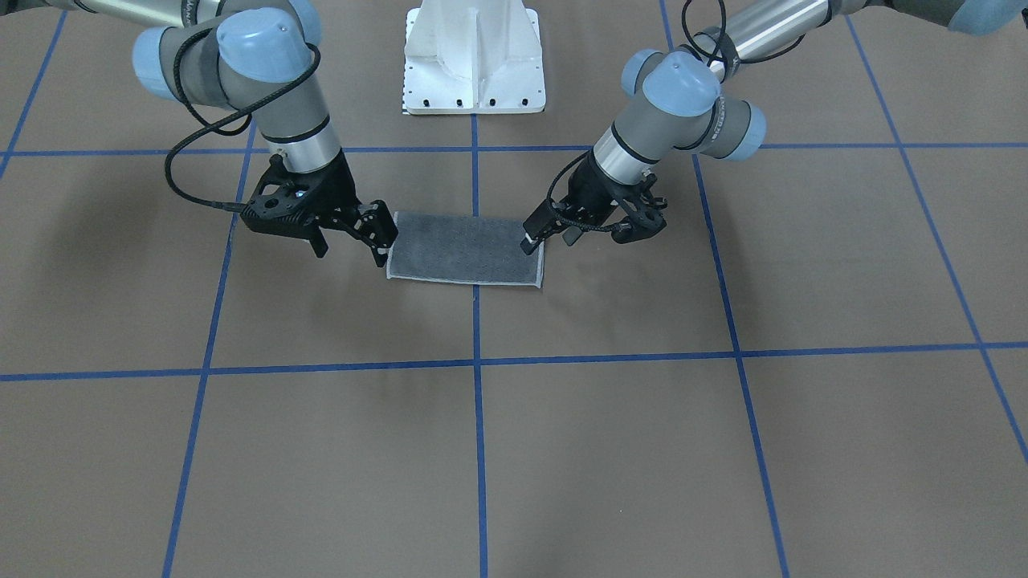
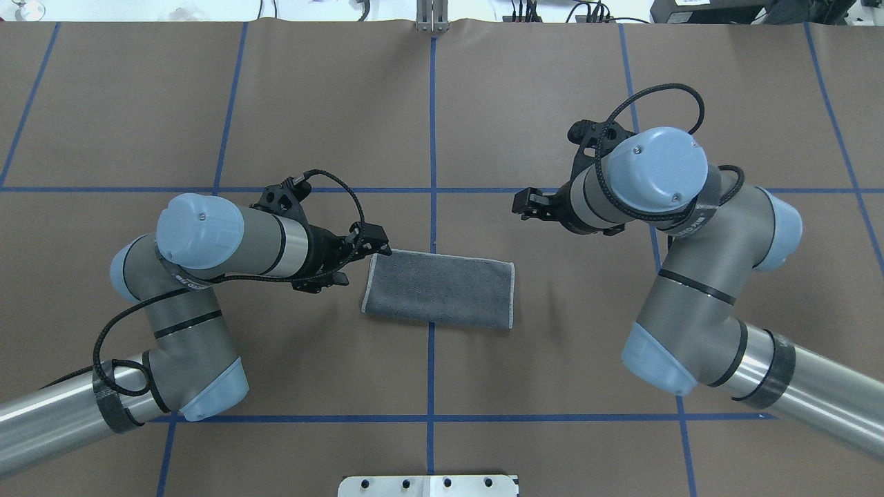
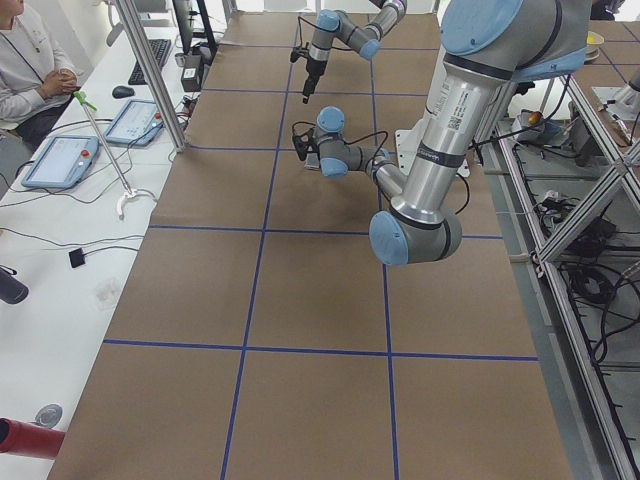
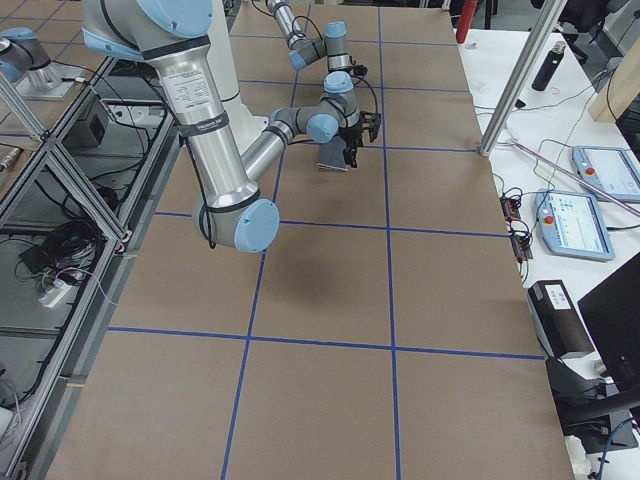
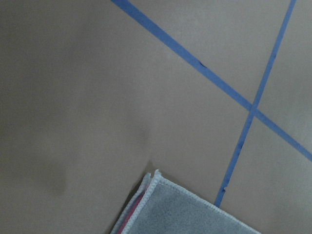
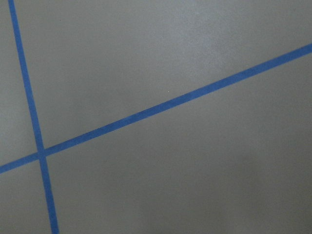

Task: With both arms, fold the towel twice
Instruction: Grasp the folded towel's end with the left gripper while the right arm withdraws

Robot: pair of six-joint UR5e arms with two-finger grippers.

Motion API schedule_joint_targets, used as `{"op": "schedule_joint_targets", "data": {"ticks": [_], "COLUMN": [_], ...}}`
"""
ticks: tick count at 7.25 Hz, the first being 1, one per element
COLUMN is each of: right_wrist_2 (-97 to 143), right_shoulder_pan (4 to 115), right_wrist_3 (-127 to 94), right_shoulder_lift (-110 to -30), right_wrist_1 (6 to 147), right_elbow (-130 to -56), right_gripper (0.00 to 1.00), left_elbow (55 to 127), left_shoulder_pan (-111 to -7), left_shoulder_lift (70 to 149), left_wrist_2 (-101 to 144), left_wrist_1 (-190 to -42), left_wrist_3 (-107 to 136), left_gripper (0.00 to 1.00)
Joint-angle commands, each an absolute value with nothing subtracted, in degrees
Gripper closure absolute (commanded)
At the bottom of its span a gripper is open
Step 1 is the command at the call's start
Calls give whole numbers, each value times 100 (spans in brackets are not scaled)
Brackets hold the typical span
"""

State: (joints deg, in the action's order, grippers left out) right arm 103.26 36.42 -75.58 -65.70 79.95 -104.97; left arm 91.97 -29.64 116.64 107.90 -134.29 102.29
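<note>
The towel (image 1: 466, 250) lies flat on the table, folded into a rectangle with its dark grey side up and its light grey border showing (image 2: 438, 290). My left gripper (image 1: 551, 238) is open and empty, low beside the towel's end on my left, at the corner farther from the robot base. The left wrist view shows that corner (image 5: 190, 212) with a pink edge between the layers. My right gripper (image 1: 349, 249) is open and empty, raised above the table off the towel's other end. The right wrist view shows only table and tape.
The brown table (image 2: 552, 103) carries a grid of blue tape lines (image 2: 432, 124). The white bolted pedestal (image 1: 474, 56) stands at the robot's side of the table. A seated operator (image 3: 30, 65) and desks with tablets are beyond the table's far edge.
</note>
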Motion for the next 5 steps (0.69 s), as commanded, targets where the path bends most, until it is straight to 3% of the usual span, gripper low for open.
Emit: {"op": "schedule_joint_targets", "data": {"ticks": [1, 4, 5], "right_wrist_2": [10808, 11118, 11109], "right_shoulder_pan": [4190, 4579, 4579], "right_wrist_3": [-5903, -5309, -5309], "right_shoulder_lift": [-6864, -6855, -6855], "right_wrist_1": [8163, 8464, 8464], "right_elbow": [-10494, -10512, -10520], "right_gripper": [1, 1, 1], "left_elbow": [9193, 9158, 9080], "left_shoulder_pan": [-2796, -2575, -2575], "left_shoulder_lift": [11637, 11637, 11645], "left_wrist_2": [10810, 10784, 10784], "left_wrist_1": [-13403, -13377, -13377], "left_wrist_3": [9748, 9747, 9747], "left_gripper": [1, 1, 7]}}
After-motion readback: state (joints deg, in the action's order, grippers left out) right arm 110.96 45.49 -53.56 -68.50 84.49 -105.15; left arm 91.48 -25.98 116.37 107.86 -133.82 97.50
